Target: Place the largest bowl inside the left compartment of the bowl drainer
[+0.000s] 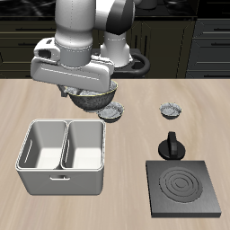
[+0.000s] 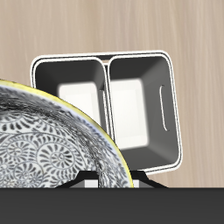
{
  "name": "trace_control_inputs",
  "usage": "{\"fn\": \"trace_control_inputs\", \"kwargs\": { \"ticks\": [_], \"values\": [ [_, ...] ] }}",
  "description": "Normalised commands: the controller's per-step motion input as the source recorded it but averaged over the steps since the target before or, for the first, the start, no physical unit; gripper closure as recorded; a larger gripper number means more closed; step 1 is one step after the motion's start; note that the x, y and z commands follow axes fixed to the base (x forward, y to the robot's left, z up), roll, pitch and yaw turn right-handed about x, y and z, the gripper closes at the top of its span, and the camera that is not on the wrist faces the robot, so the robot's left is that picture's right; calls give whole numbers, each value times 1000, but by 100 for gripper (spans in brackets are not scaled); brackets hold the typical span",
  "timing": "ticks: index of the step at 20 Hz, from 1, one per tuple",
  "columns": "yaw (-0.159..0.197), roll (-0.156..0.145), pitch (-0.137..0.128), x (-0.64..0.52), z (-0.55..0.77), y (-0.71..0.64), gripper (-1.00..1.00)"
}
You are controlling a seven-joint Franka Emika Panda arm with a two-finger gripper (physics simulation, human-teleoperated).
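Observation:
The largest bowl (image 1: 95, 97), grey-and-white speckled, hangs tilted above the table, just behind the bowl drainer (image 1: 61, 172). My gripper (image 1: 88, 86) is shut on its rim. In the wrist view the bowl (image 2: 52, 153) fills the foreground, with the drainer (image 2: 171, 131) beyond it. The light grey tub has two square wells split by a central wall, and both are empty. The left compartment (image 1: 40, 146) is the well farther from the two small bowls.
Two smaller speckled bowls sit on the table, one (image 1: 112, 113) beside the held bowl and one (image 1: 171, 110) farther along. A black square stove plate (image 1: 184, 189) lies near the front edge, with a small black knobbed object (image 1: 171, 145) behind it.

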Motion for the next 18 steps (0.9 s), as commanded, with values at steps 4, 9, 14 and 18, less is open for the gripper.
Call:
{"fn": "trace_control_inputs", "kwargs": {
  "ticks": [4, 9, 14, 18],
  "values": [
    [-10, 5, 19, 131, -103, 161, 100],
    [-2, 1, 32, 82, -215, 19, 100],
    [3, -1, 28, 48, -231, -72, 100],
    [24, 22, 34, 26, -361, 82, 100]
  ]
}}
